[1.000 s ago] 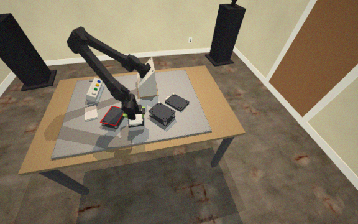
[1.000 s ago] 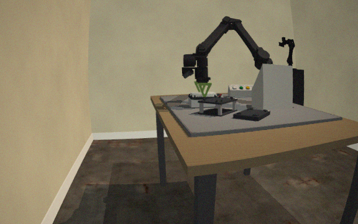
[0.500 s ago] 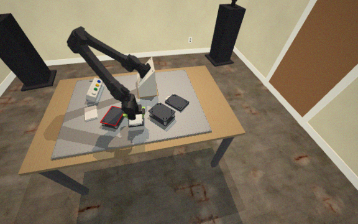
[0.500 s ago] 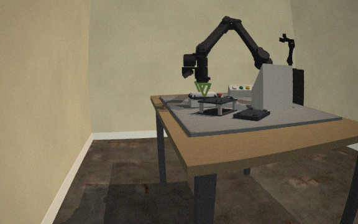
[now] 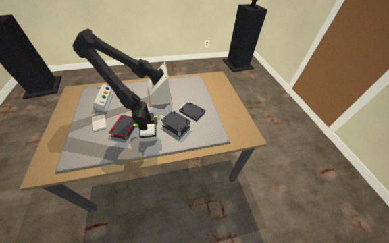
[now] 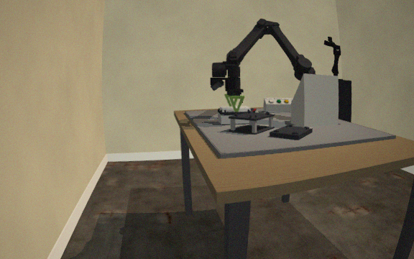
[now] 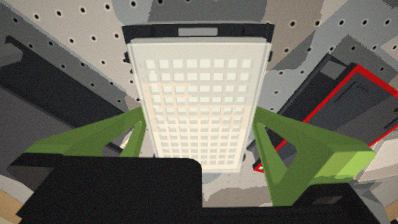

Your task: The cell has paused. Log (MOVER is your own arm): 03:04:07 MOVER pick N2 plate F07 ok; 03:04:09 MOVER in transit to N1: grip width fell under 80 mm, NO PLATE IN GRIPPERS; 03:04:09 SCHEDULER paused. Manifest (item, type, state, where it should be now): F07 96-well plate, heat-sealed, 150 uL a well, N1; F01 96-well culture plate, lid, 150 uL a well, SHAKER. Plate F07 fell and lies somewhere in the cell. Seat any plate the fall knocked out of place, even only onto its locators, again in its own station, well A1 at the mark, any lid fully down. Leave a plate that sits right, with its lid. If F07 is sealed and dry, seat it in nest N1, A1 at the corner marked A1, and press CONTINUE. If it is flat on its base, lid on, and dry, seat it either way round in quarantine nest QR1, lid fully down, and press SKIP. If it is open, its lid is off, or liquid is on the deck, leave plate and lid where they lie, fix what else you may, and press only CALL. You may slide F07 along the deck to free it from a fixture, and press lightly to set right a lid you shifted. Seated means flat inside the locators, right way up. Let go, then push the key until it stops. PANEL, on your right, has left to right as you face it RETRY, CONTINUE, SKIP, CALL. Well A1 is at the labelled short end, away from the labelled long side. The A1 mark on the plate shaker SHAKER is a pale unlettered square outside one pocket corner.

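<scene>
The gripper [image 7: 199, 150] hangs directly above the white 96-well plate [image 7: 199, 107] with its green fingers spread to their widest, 1 on each long side of the plate and holding nothing. The plate lies flat, grid face up, in a dark nest [image 7: 150, 32] whose frame shows at its far short end, where a grey label strip [image 7: 198, 31] sits. In the top view the plate [image 5: 147, 130] lies just beside the red-edged nest [image 5: 121, 126], between it and the raised dark stand [image 5: 175, 123]. The plate's long axis runs straight away from the wrist camera, so the fingers bracket its short dimension. I judge the plate released; whether it is fully down inside the locators cannot be told. The button panel [image 5: 102, 98] sits beyond the red-edged nest, well apart from the plate, with another white plate [image 5: 98, 123] near it.
</scene>
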Robot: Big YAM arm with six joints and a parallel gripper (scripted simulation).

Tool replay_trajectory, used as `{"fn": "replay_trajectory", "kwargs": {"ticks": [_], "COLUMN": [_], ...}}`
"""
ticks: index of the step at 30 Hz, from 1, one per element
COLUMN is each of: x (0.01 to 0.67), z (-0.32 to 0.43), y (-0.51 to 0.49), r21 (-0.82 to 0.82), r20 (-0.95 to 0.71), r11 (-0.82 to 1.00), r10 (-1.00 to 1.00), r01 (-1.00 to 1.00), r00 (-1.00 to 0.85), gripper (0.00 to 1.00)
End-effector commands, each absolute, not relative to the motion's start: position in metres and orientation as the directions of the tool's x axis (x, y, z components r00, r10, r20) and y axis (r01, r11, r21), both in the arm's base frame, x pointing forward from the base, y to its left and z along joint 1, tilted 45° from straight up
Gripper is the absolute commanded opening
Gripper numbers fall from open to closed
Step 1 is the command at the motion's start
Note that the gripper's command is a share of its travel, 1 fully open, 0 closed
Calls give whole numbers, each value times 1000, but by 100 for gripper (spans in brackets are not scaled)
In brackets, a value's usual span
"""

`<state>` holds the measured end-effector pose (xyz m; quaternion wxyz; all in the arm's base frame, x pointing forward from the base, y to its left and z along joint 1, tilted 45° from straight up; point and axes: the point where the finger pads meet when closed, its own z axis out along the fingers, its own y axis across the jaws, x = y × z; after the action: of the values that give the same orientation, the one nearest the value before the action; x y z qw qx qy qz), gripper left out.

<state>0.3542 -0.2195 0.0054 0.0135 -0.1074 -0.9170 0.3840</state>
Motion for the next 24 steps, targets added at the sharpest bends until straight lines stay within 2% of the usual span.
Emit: {"fn": "replay_trajectory", "kwargs": {"ticks": [1,18,24], "x": [347,344,372], "z": [-4,-2,30], "y": [-227,-224,-205], "r21": [-706,-706,-706], "r20": [-35,-14,-92], "r11": [685,689,679], "r10": [215,217,195], "r01": [177,163,202], "r00": [-976,-976,-976], "gripper": [100,100,100]}}
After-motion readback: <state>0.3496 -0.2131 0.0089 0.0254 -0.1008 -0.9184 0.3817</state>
